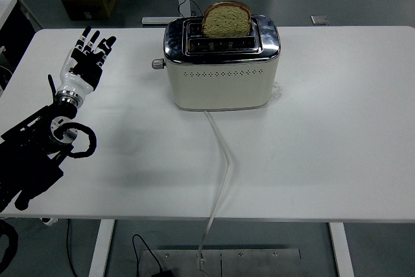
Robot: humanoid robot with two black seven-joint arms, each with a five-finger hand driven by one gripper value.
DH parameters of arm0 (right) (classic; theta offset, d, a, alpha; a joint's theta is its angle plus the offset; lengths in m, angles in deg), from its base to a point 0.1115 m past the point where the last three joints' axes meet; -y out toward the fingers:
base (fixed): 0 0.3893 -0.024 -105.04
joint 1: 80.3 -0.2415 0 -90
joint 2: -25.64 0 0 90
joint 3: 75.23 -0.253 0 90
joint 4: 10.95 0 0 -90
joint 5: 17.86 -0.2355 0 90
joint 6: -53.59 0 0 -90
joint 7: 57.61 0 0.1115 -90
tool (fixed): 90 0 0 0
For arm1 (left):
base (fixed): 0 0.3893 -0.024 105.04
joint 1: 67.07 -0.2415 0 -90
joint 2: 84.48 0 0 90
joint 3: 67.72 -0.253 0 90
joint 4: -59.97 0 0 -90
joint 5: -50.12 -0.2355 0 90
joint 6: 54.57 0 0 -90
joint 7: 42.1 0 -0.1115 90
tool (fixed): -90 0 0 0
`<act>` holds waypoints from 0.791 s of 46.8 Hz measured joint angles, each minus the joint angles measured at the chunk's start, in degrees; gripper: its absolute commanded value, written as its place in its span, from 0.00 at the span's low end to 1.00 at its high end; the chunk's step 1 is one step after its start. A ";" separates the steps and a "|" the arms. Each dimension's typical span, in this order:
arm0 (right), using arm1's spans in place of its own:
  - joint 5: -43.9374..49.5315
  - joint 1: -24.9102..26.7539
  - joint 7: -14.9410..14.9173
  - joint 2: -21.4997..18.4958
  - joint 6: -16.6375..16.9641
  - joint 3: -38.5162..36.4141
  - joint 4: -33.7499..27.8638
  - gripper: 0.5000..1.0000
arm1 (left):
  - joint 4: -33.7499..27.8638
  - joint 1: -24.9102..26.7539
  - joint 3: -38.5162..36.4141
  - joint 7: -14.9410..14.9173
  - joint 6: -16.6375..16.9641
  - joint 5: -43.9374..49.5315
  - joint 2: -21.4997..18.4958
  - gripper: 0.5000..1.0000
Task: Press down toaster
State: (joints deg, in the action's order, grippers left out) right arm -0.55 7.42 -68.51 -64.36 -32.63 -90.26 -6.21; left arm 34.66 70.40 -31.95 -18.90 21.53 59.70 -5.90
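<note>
Cream toaster (220, 69); left hand (87, 60) apart

Only left arm (39, 144) in shot, black, coming in from left edge low down, angled up and forward. Left hand (87, 56) raised at end of silver wrist, fingers (97, 38) straight, slightly spread, pointing away, holding nothing, touching nothing.

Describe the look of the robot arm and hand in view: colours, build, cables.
The left arm is black, built of angular jointed segments, with a black cable looping out near the wrist. A silver-white cuff joins it to the left hand, which has a white palm section and five slim black fingers with pale bands at the joints.
</note>
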 measured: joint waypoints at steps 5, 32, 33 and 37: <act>0.00 -0.01 0.00 0.00 0.00 0.00 0.00 1.00 | -0.01 -0.01 0.00 0.00 0.00 -0.12 -0.11 1.00; 0.00 0.02 0.00 0.00 0.00 0.00 0.00 1.00 | -0.01 -0.01 0.10 0.00 0.14 -0.44 -0.24 1.00; 0.00 0.01 0.00 0.00 0.00 0.00 0.00 1.00 | -0.01 -0.01 0.10 0.00 0.16 -0.44 -0.23 1.00; 0.00 0.00 0.00 0.00 0.00 0.00 0.00 1.00 | -0.01 -0.01 0.10 0.00 0.18 -0.44 -0.22 1.00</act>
State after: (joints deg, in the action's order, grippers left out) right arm -0.55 7.42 -68.51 -64.36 -32.63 -90.26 -6.20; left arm 34.65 70.39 -31.85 -18.90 21.72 59.26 -6.12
